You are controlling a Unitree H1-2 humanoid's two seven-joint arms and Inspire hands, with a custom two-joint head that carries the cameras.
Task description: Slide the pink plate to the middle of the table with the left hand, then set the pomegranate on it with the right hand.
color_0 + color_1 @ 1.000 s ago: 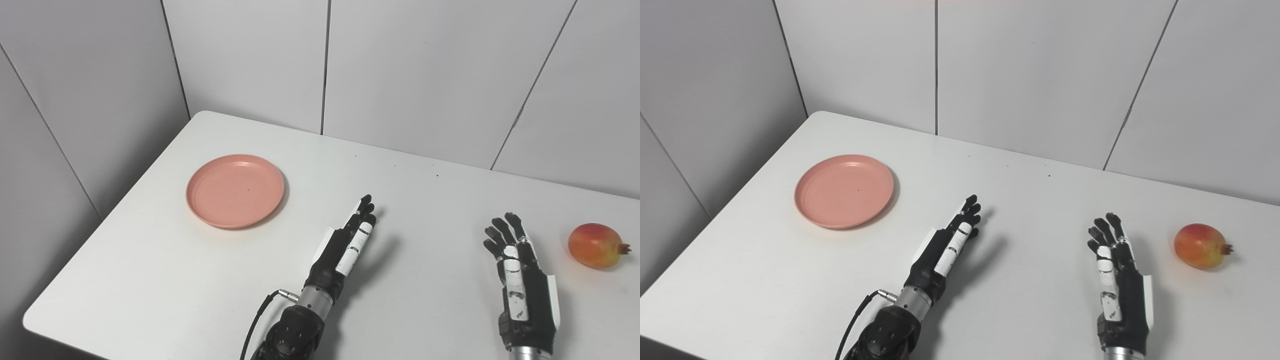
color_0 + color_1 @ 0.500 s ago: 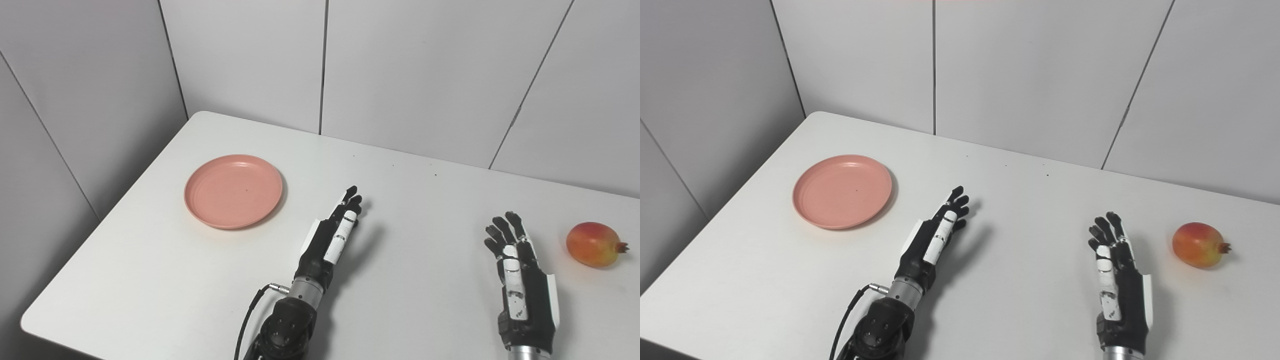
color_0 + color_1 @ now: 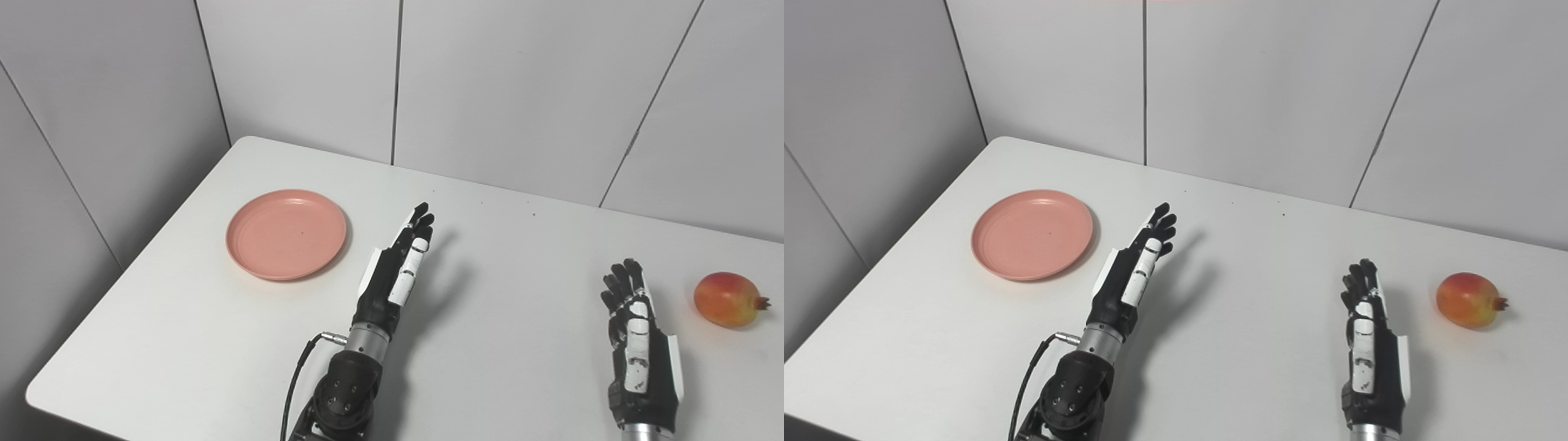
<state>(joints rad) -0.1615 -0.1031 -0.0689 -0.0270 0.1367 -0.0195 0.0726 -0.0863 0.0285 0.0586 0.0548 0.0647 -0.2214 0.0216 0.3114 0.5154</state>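
**Inspector A:** Left hand (image 3: 398,269) sits at centre frame above the worktop (image 3: 502,245), fingers straight and held close together, holding nothing. It stands edge-on, tips directed to the upper right of the frame.

**Inspector B:** And its target?

**Inspector A:** The pink plate (image 3: 286,233) lies to the left of that hand and slightly higher in frame, near but clear of it; a strip of bare worktop shows between them. The plate is empty and lies flat in the left-centre of the frame, close to the worktop's left edge.

**Inspector B:** So the coming move is leftward?

**Inspector A:** In my judgement, yes. The hand must travel toward the left of the frame to meet the plate's left rim before any slide toward centre. The slide is not yet done.

**Inspector B:** Right side?

**Inspector A:** Right hand (image 3: 640,343) at lower right, fingers extended and slightly apart, empty. The pomegranate (image 3: 729,299) rests on the worktop just to its upper right, not touching, crown pointing to the frame's right edge. The right hand is plainly the nearer to the fruit, the left to the plate.
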